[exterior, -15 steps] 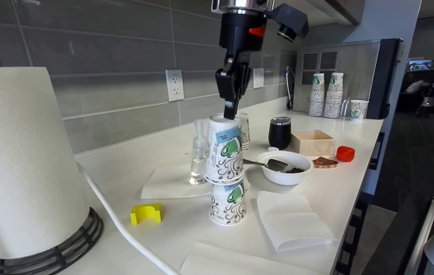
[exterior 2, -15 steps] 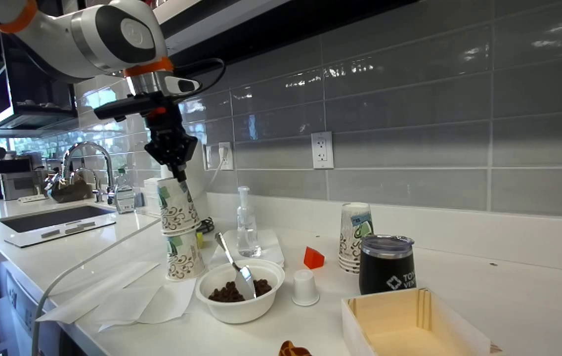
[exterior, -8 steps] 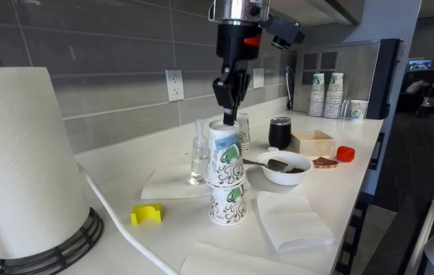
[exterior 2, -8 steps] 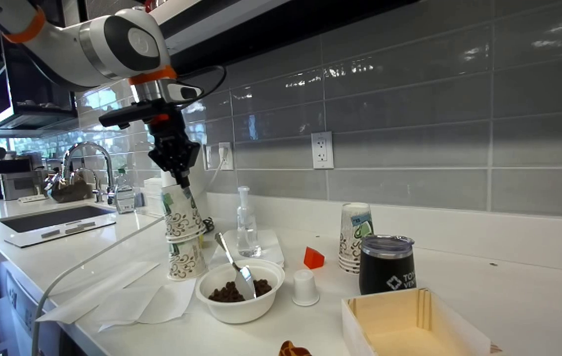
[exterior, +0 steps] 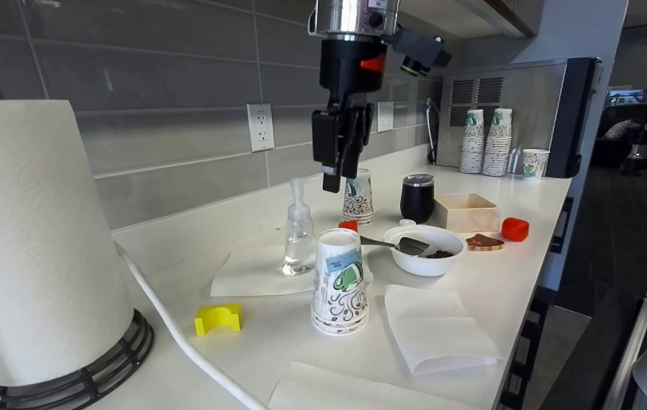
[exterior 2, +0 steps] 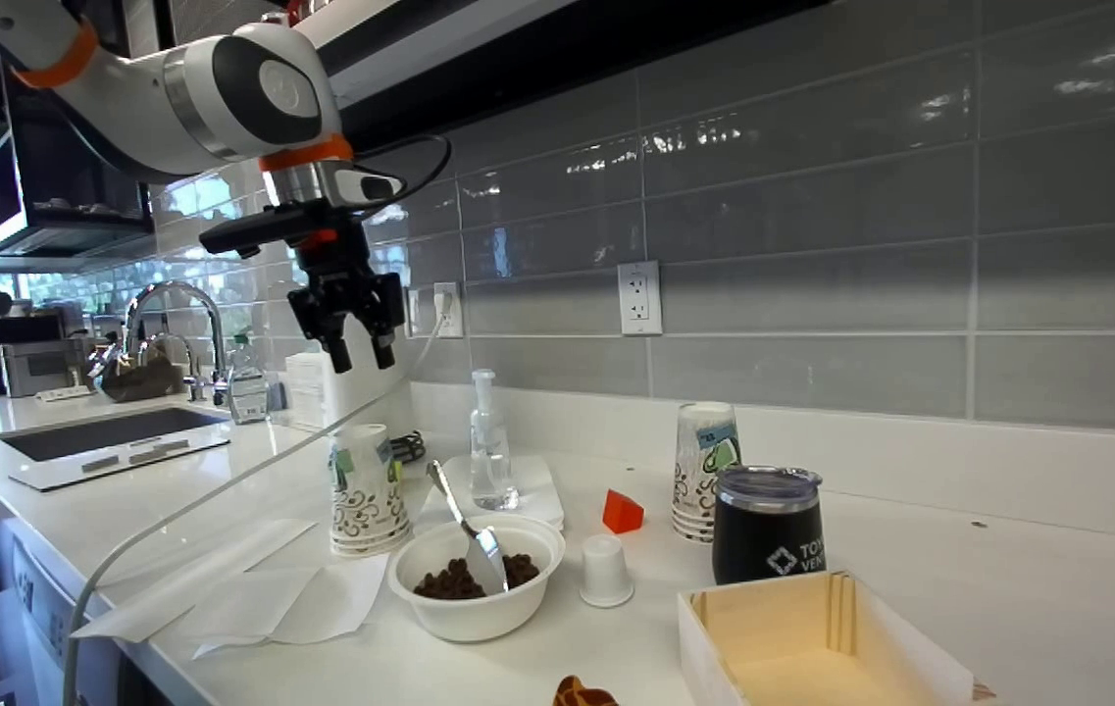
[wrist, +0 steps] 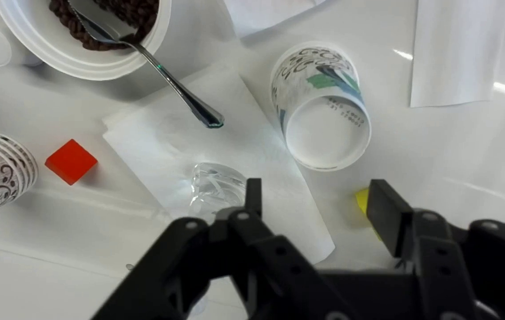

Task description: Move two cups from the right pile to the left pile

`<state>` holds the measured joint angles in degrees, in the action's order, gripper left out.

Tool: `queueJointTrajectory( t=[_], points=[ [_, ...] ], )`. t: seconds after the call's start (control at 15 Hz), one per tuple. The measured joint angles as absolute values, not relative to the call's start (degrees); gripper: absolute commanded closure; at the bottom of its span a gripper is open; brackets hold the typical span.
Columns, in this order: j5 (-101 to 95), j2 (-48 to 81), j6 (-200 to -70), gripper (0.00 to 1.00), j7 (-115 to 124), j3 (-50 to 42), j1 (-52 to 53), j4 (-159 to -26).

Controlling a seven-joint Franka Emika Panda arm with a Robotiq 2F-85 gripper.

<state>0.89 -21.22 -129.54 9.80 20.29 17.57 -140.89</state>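
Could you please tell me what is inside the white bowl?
The white bowl holds dark brown beans and the broad end of a metal utensil; whatever lies beneath them is covered.

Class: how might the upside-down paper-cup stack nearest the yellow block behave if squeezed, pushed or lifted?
The stack would probably be light and dent if squeezed hard; its printed walls look like paper. Standing on its wide end, it would likely slide rather than tip under a low push. Lifting might pull it apart, since stacked rims show at its base.
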Motion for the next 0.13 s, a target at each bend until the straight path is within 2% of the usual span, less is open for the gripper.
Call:
queueJointTrajectory(
  t=[0.13],
  points=[
    [0.89, -21.21, -129.54, 0.0, 9.8, 20.29, 17.57, -140.86]
  ],
)
